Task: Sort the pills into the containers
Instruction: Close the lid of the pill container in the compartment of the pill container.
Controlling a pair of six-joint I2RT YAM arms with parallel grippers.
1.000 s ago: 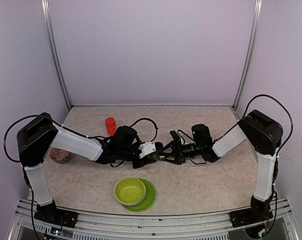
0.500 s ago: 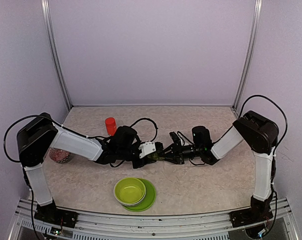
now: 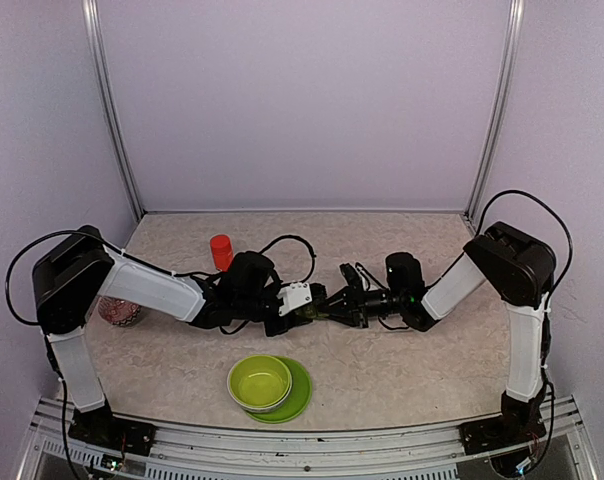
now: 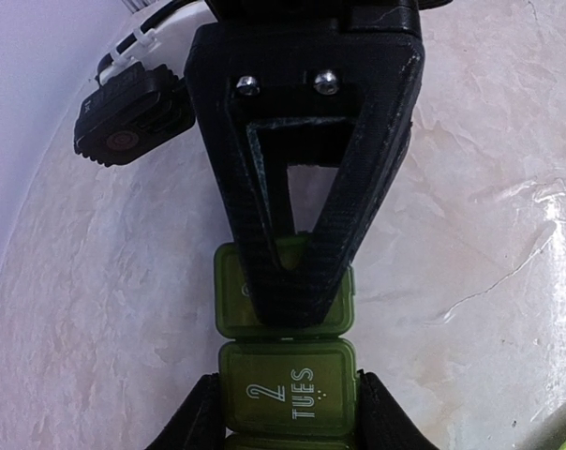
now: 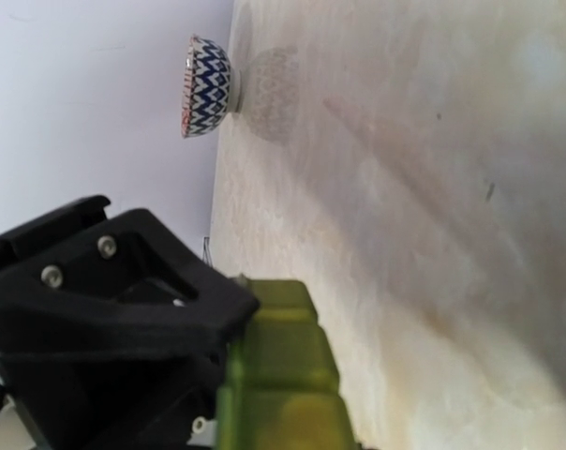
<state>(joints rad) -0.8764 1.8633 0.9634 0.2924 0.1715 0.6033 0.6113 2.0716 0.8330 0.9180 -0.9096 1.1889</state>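
so both arms meet in the middle of the top view, right over the containers (image 4: 285,375), the dark green strip box. It looks to be held up above the marbled table (image 4: 470,234), at the bottom centre of the left wrist frame. The left gripper (image 4: 288,417) has it pinched: its two black fingers (image 4: 201,417) sit tight against either side of one compartment, so I'd call that clamped on the box. The right gripper (image 4: 297,291) comes in from the top of that frame, with its pointed tip resting on the lid of the next compartment up. Only one side of it shows, so I can't tell whether its jaws are apart or together. My read is that this is the lid-opening step, one arm bracing the box while the other works on a lid. Both lids I can see look closed, and I don't see a single pill anywhere. The next move probably calls for that tip to catch the lip of the lid and lever it up, with the left holding firm so the strip doesn't twist or tip. As for writing, the lid between the left fingers reads "2 TUES" in pale print, turned sideways, with a few tiny dots beside it. The lid under the right tip has a mark too, but it's mostly covered and unreadable. In the top view the orange-red bottle (image 3: 221,250) stands up and left of the grippers and the lime-green bowl (image 3: 260,381) sits lower centre. I can't make out a label on either.
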